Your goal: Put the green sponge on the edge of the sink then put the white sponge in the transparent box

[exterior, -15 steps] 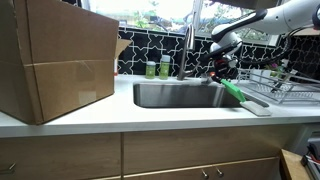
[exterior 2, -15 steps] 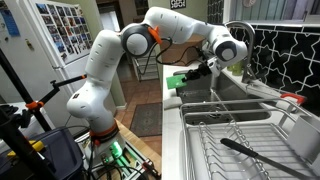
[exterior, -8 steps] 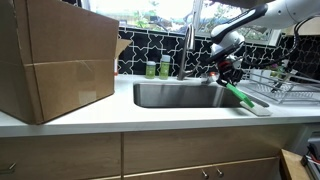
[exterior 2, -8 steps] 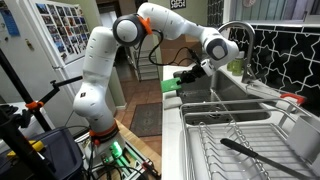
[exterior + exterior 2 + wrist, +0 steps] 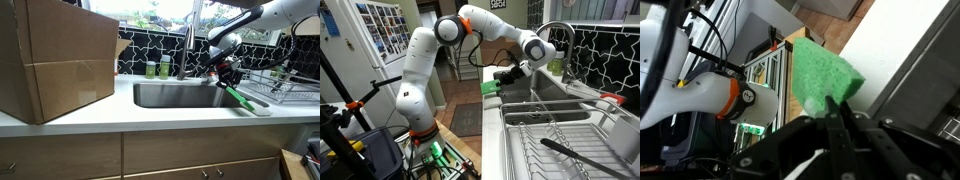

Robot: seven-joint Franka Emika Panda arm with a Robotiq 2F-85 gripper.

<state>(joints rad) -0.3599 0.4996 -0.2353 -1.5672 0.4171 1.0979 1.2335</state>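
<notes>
My gripper [image 5: 832, 106] is shut on the green sponge [image 5: 818, 68], pinching its lower edge in the wrist view. In an exterior view the gripper [image 5: 225, 81] hangs over the right end of the sink [image 5: 170, 95], and the green sponge [image 5: 234, 95] slants down from it toward the right rim. From the far side, the gripper [image 5: 506, 78] holds the green sponge [image 5: 490, 86] out past the sink [image 5: 534, 96]. A flat pale piece, apparently the white sponge [image 5: 258, 106], lies on the counter at the sink's right front corner. The transparent box is out of view.
A big cardboard box [image 5: 55, 62] fills the counter left of the sink. The chrome faucet [image 5: 186, 50] and two small green-labelled containers [image 5: 157, 69] stand behind the basin. A wire dish rack [image 5: 285, 86] sits on the right, with a dark utensil [image 5: 572, 152] in it.
The arm has carried the green sponge a little outward and lower toward the sink's rim. The grip has stayed shut.
</notes>
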